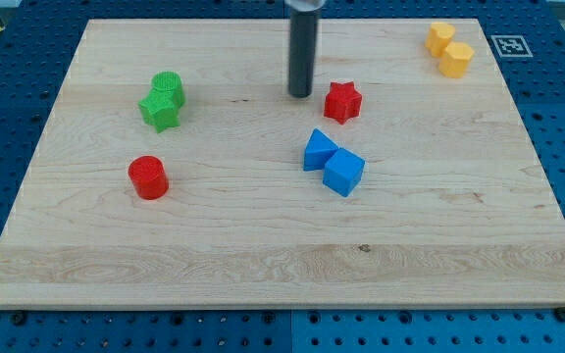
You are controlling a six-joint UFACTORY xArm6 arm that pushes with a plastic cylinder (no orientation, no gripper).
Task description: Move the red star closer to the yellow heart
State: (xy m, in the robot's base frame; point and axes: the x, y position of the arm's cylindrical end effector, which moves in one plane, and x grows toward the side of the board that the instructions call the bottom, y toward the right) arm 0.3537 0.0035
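The red star lies on the wooden board a little above its middle. My tip stands just to the star's left, a small gap apart. Two yellow blocks sit touching at the view's top right: one and another below and right of it. I cannot tell which of them is the heart. They are far to the upper right of the star.
Two blue blocks, one and a cube, touch just below the star. A green cylinder and a green star sit at the left. A red cylinder lies lower left. The board's edge borders blue pegboard.
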